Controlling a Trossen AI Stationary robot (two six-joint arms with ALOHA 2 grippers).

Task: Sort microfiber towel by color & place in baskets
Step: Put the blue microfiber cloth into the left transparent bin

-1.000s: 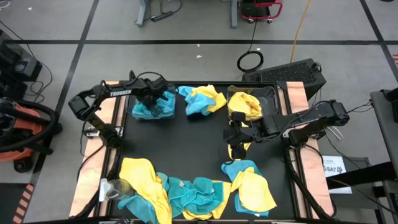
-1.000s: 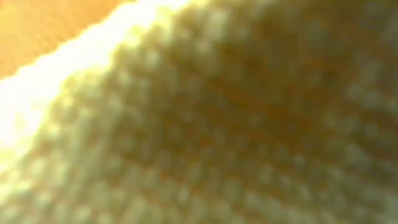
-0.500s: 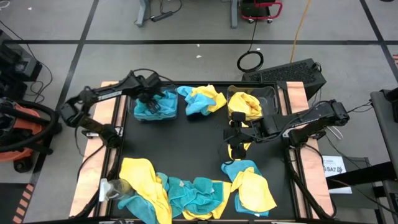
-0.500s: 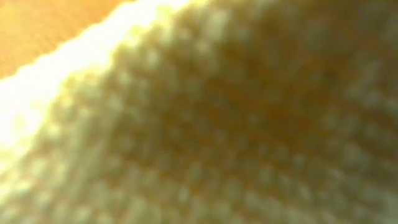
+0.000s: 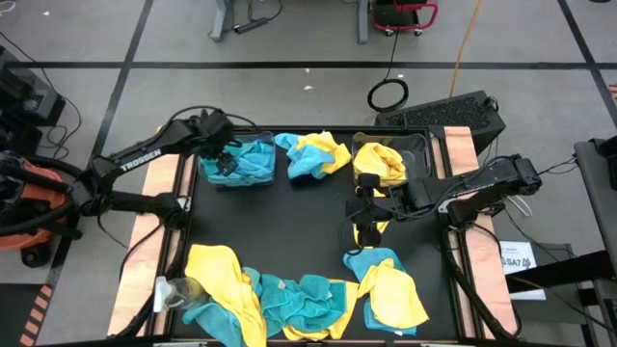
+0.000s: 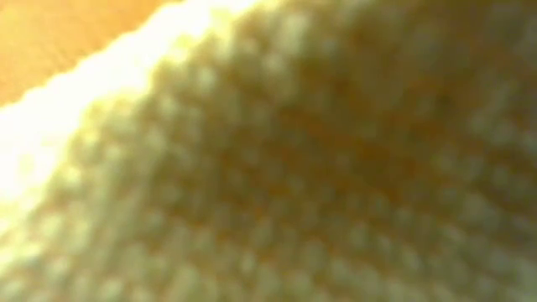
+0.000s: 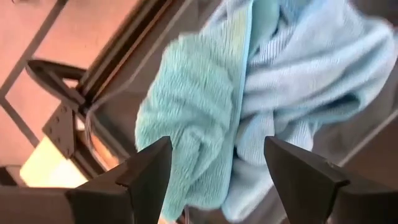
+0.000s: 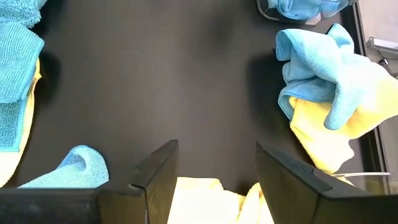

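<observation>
**Left gripper spread over teal towels in the far-left basket; right gripper over a yellow towel at mid-table**

The left gripper (image 5: pixel 224 154) is positioned at the far-left corner of the black table (image 5: pixel 289 222), at the left edge of the left basket (image 5: pixel 253 142). Its fingers (image 7: pixel 149 171) stand apart with nothing between them. In the left wrist view, the teal-blue towels (image 7: pixel 249 99) lie bunched just beyond the fingertips, inside the clear basket wall; no towel is gripped.

The right gripper (image 5: pixel 364 214) is positioned right of the table's centre, just in front of the right basket (image 5: pixel 410 146). Its fingers (image 8: pixel 158 171) stand apart. A yellow towel (image 8: pixel 199 190) lies directly under and between the fingertips; whether the fingers touch it cannot be told.

The right basket holds yellow towels (image 5: pixel 379 162). Between the two baskets, a mixed heap (image 5: pixel 313 154) of one teal-blue and one yellow towel lies on the table. Along the near edge, a row of unsorted yellow and teal-blue towels (image 5: pixel 299 294) runs from the left corner nearly to the right edge.

The low view is filled mostly by yellow towel fabric (image 6: pixel 319 168) close to the lens.
</observation>
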